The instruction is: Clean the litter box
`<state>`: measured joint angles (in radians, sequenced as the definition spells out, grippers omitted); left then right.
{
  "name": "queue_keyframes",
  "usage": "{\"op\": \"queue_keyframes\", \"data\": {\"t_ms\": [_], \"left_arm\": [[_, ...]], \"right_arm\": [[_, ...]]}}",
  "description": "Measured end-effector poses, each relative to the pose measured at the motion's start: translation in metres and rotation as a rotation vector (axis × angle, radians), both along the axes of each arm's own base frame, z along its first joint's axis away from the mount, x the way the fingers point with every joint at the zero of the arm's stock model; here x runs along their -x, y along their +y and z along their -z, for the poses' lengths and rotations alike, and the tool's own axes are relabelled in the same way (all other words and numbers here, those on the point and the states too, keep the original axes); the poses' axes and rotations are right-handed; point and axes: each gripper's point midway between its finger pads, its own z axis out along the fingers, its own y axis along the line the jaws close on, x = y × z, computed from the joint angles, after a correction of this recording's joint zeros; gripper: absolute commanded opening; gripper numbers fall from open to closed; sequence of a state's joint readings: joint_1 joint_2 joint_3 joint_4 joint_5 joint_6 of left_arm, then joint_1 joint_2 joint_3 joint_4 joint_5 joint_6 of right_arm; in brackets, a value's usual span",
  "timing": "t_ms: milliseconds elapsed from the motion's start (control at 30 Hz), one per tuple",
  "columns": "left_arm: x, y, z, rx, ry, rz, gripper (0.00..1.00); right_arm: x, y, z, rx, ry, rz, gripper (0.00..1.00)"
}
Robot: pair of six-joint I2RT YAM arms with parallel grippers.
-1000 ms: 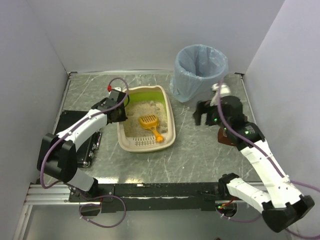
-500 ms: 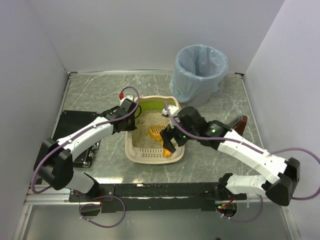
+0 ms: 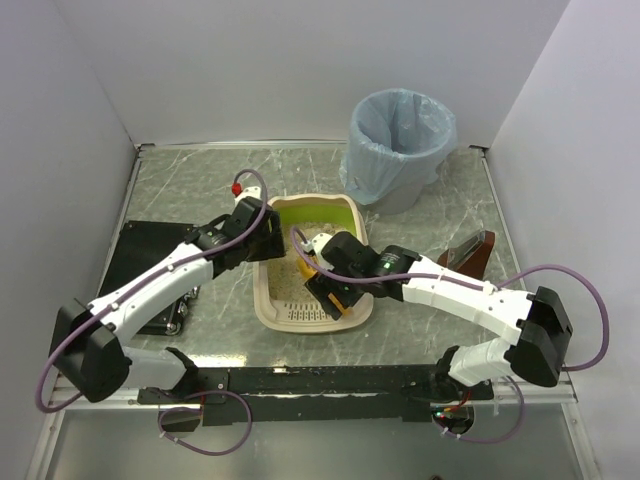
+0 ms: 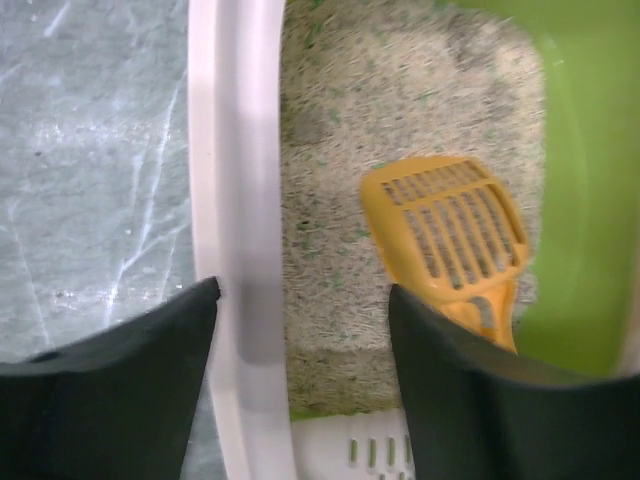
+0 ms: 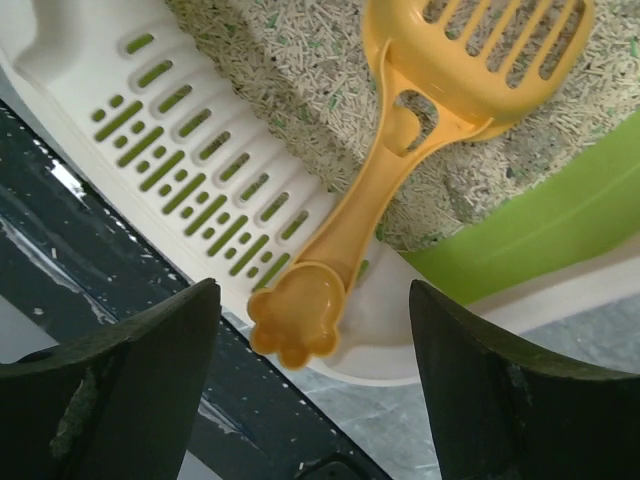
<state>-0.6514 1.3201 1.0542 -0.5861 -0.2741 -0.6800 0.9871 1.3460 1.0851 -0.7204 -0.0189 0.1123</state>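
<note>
Litter box (image 3: 298,318): mid-table (image 3: 200,190) between my two arms, slotted lip towards the bases; the bin (image 3: 400,150) stands behind it on the right.
Scoop (image 5: 372,205): lying on the litter, paw-shaped handle end on the slotted lip.
Left gripper (image 4: 300,300): jaws apart astride the box's left rim, one finger (image 4: 110,400) outside, the other over the litter. I see no grip.
Right gripper (image 5: 315,300): spread wide either side of the handle end, not touching it.

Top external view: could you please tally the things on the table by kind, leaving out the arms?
Litter box: 1
Orange scoop: 1
Grey bin: 1
Black flat item: 1
Dark reddish-brown item: 1
Total: 5
</note>
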Motion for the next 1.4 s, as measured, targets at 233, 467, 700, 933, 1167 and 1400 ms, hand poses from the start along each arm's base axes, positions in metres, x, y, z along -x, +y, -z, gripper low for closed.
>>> {"op": "queue_keyframes", "data": {"t_ms": [233,467,700,933,1167,1400], "left_arm": [[0.002,-0.002,-0.020,0.058,-0.043,-0.003,0.97],[0.003,0.013,-0.055,0.090,-0.152,-0.055,0.97],[0.005,0.031,-0.060,0.069,-0.187,-0.126,0.97],[0.011,0.038,-0.063,0.077,-0.209,-0.132,0.97],[0.018,0.019,-0.072,0.151,-0.281,0.023,0.97],[0.043,-0.028,-0.067,0.222,-0.406,0.455,0.97]], "right_arm": [[0.002,-0.005,0.005,0.027,0.000,-0.006,0.78],[0.005,-0.009,0.027,0.103,0.047,0.004,0.72],[0.007,-0.009,0.029,0.107,0.069,0.047,0.45],[0.010,-0.012,0.023,0.142,0.119,0.121,0.28],[0.011,-0.012,0.006,0.128,0.161,0.245,0.23],[0.008,-0.020,-0.011,0.019,0.300,0.357,0.20]]}}
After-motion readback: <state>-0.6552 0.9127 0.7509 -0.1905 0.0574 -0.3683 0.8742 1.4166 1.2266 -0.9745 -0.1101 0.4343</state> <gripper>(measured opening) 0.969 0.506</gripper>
